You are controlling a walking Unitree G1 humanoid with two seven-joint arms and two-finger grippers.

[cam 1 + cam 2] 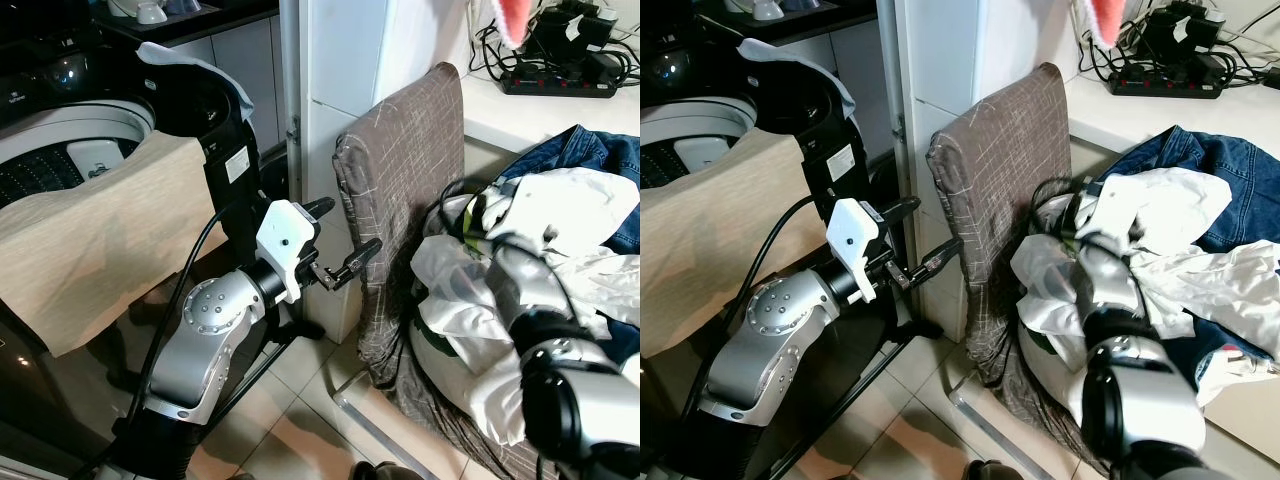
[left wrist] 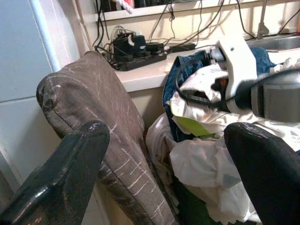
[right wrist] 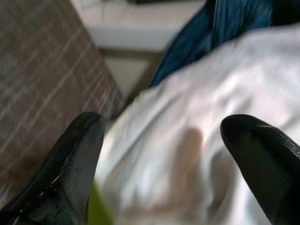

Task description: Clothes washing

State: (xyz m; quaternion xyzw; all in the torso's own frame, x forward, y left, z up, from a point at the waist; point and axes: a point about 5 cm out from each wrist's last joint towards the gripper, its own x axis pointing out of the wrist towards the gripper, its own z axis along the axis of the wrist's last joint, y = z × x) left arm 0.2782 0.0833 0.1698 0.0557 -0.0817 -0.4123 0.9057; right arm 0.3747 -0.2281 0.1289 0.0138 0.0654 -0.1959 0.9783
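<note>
A heap of laundry lies at the right: white garments on top and blue jeans behind. My right arm reaches up into the heap, and my right gripper is open just above a white garment with nothing between its fingers. The top-loading washing machine stands at the left with its lid up and a beige cloth draped over its front. In mid-air between the machine and the heap, my left gripper is held open and empty.
A grey-brown patterned chair back stands upright beside the white pillar, between my left gripper and the laundry. A power strip with cables lies on the counter behind. A tiled floor lies below.
</note>
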